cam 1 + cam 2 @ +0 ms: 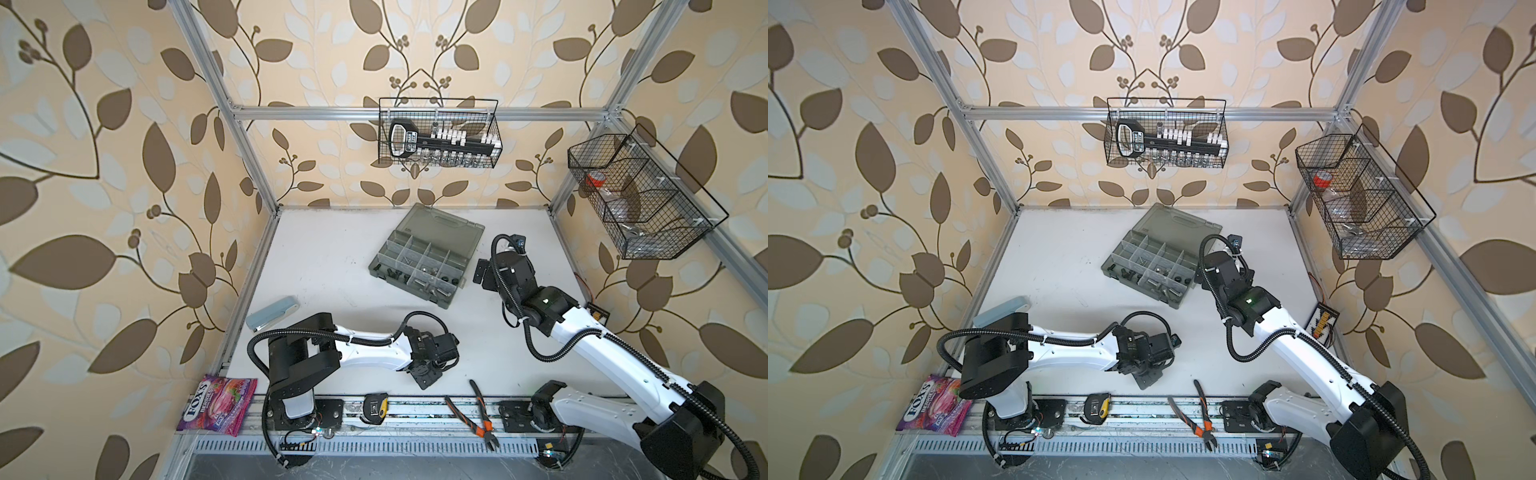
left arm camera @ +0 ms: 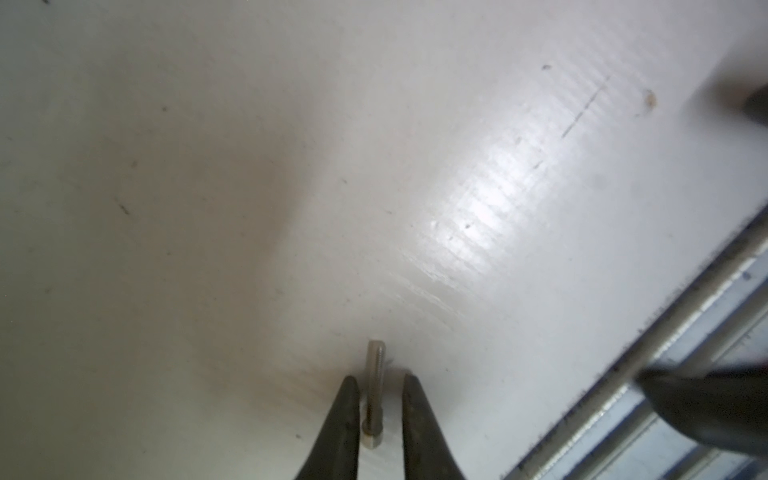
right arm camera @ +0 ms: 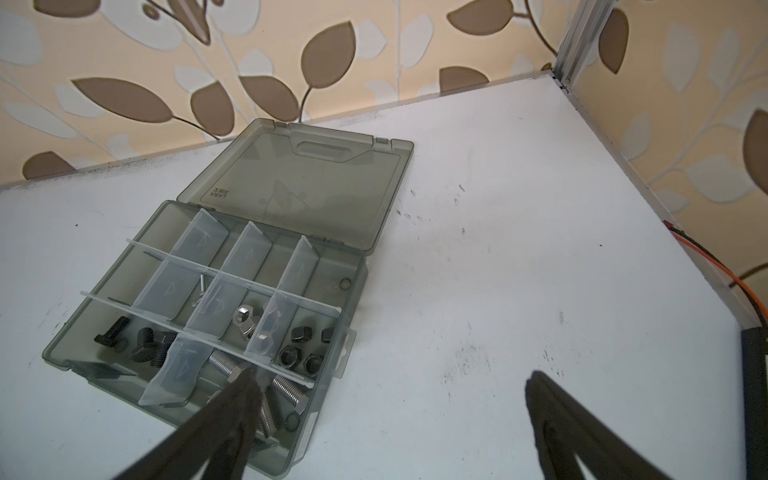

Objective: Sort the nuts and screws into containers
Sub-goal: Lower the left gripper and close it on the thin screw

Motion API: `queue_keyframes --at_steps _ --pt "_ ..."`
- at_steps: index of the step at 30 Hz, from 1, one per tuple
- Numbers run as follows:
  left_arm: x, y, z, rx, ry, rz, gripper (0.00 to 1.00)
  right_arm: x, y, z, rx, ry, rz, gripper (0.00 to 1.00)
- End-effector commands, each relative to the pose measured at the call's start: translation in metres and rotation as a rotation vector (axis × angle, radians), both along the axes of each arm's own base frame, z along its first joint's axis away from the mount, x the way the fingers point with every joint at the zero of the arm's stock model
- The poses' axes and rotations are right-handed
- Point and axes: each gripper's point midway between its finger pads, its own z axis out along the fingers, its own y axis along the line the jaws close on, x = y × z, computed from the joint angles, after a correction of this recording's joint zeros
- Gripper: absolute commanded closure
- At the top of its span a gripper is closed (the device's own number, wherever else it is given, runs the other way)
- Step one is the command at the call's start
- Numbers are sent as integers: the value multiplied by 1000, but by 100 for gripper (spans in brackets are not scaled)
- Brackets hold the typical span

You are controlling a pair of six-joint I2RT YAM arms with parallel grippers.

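Note:
In the left wrist view a thin silver screw (image 2: 374,390) lies flat on the white table between the dark fingers of my left gripper (image 2: 380,377). One finger touches the screw and a small gap remains at the other. In both top views that gripper (image 1: 424,376) points down near the table's front edge. The open grey organiser box (image 1: 419,266) (image 1: 1150,266) holds the containers: black bolts (image 3: 149,340), silver bolts (image 3: 286,390), silver nuts (image 3: 245,320), black nuts (image 3: 299,357) and thin screws (image 3: 201,286). My right gripper (image 3: 390,378) hangs wide open beside the box's right end, holding nothing.
Orange-handled pliers (image 1: 478,415) and a tape measure (image 1: 376,409) lie on the front rail close to the left gripper. A candy bag (image 1: 216,403) and a blue-grey case (image 1: 272,318) sit at the left. Two black wire baskets (image 1: 438,133) (image 1: 640,195) hang on the walls.

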Motion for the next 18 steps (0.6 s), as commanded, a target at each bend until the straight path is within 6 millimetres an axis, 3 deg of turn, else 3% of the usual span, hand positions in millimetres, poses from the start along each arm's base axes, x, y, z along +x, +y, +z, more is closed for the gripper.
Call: queue_keyframes --at_steps 1,18 --pt "-3 1 -5 20 37 13 83 -5 -8 -2 -15 -1 -30 0" --pt "-4 5 -10 27 49 36 100 -6 -9 2 -12 -10 -31 0"
